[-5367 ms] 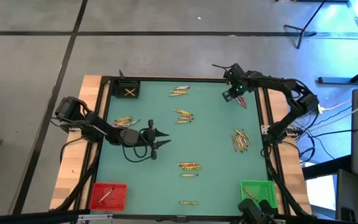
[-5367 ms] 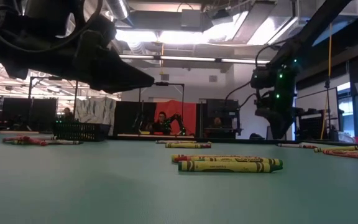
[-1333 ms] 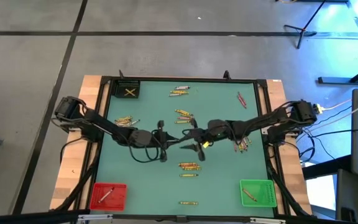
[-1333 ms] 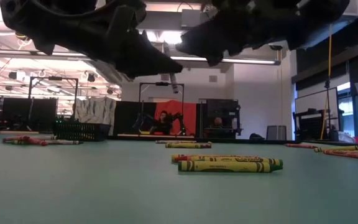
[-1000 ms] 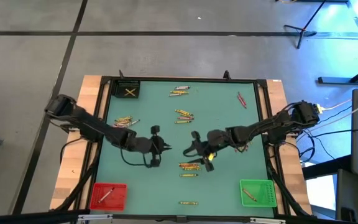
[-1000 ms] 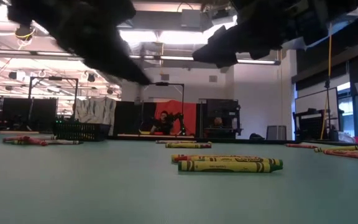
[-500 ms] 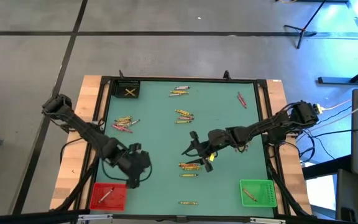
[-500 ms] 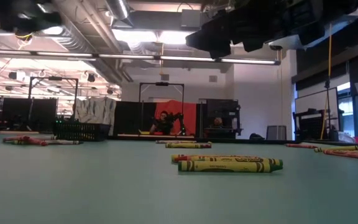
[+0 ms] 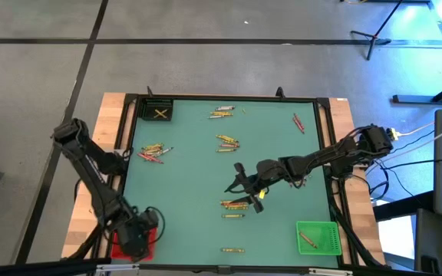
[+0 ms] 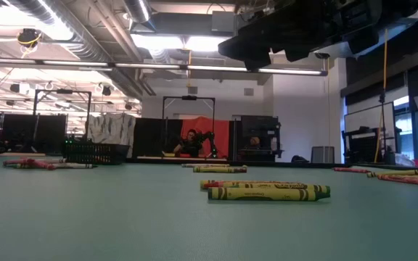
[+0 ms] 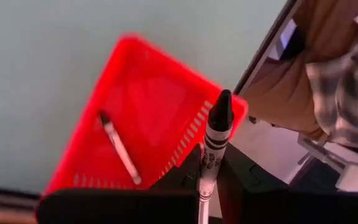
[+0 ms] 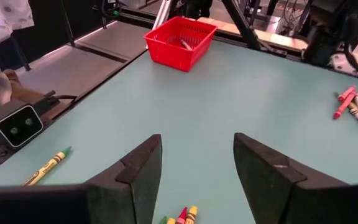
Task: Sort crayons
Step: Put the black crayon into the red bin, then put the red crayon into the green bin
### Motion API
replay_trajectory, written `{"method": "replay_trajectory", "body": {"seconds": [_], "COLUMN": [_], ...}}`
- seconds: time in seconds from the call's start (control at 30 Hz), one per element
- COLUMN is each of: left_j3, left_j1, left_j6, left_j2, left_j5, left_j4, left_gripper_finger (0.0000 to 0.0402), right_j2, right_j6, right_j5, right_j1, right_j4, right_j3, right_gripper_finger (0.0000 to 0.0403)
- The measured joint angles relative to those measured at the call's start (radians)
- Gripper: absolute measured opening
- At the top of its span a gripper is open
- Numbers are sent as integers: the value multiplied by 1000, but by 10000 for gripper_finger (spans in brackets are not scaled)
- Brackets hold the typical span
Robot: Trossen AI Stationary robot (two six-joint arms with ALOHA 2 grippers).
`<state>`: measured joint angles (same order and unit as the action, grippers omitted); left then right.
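Observation:
My left gripper hangs over the red bin at the table's near left corner, shut on a crayon with a dark tip. One crayon lies in that bin. My right gripper hovers open above a small cluster of crayons in the middle of the table; its fingers stand apart over them. In the low view that cluster lies flat on the mat, with the right gripper overhead. My left gripper pinches the crayon's lower part between its two fingers, which lie along it. The dark tip sticks out past the fingertips. The crayon is lifted clear, above the red bin's rim.
More crayons lie in groups at the left, far middle, centre, far right and near edge. A black bin stands at the far left corner and a green bin at the near right.
My left gripper has swung from the middle of the table toward the near left corner and now hangs over the red bin, newly shut on the crayon. My right gripper has moved from the far right toward the middle of the table.

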<state>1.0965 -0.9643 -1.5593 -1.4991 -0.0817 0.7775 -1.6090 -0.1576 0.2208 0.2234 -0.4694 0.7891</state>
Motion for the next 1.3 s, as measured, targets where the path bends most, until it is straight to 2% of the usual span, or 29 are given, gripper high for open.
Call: {"method": "replay_trajectory", "body": {"seconds": [0.13,0.3,0.63,0.7,0.8,0.97,1.03,1.2,1.3], "left_j3": [-1,-1,-1,-1,-1,-1,-1,-31,-94], "left_j1": [-75,-113,-93,-80,-62,-33,-20,23,69], "left_j6": [-142,-219,-188,-136,-11,240,352,605,743], "left_j2": [-15,-18,-18,-18,-18,-19,-27,-60,-73], "left_j5": [48,95,74,145,306,653,761,862,853], "left_j4": [-8,32,34,11,-44,-112,-151,-312,-458], "left_gripper_finger": [14,34,96,98,96,94,94,94,94], "right_j2": [-11,-35,-61,-62,-62,-54,-54,-38,21], "right_j6": [27,53,78,78,78,128,137,179,179], "right_j5": [16,17,7,7,6,-25,-45,-116,-226], "right_j1": [0,0,0,-1,-1,-1,-1,-1,-1], "right_j4": [-6,-9,-72,-91,-89,-81,-69,-32,59], "right_j3": [0,0,0,0,0,0,0,0,7], "right_gripper_finger": [197,197,197,197,197,197,197,197,197]}}
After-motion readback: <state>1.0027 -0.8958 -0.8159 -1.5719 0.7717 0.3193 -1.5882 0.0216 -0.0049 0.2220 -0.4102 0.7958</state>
